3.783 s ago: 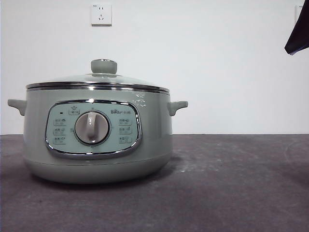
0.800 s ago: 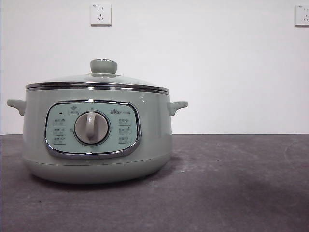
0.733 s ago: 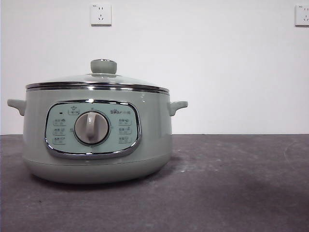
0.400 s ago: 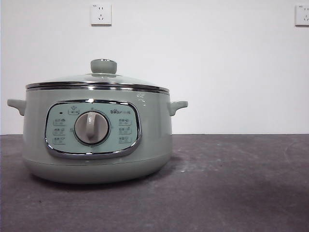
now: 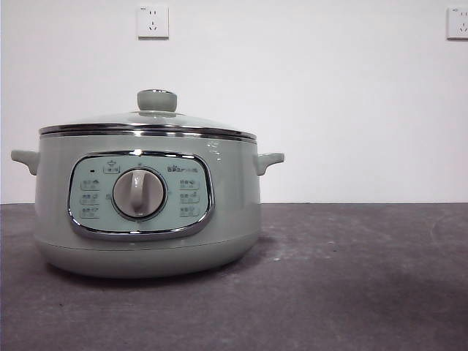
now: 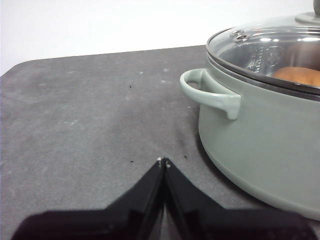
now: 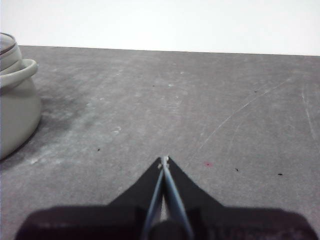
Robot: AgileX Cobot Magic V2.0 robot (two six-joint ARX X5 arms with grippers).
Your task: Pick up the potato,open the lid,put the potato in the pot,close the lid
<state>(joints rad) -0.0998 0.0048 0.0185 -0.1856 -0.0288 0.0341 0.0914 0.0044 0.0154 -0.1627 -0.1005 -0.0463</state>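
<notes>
The potato (image 6: 300, 76) lies inside the pot (image 5: 146, 212), seen in the left wrist view as an orange-brown curve through the glass of the lid (image 5: 150, 121). The lid sits square on the pot's rim, so by the look of things the task is finished or very nearly so.

The left end effector (image 6: 163, 161) has its jaws pressed together with nothing between them. It hangs low over the table (image 6: 75, 115), and the pot stands ahead of it and off to one side, with the near side handle (image 6: 210, 92) close by but not touched. The right end effector (image 7: 165, 159) is likewise closed and empty. The pot shows only at the edge of its view, ahead and well off to the side, and bare table lies in front of its tips.

Should the lid need lifting again, the round green knob (image 5: 157, 100) on top is the place to take it: the glass dome and steel rim look smooth and slippery, and the glass is likely fragile if dropped. The potato itself looks firm, with a matte skin that should grip well across its narrow width. The pot looks heavy and unlikely to shift.
</notes>
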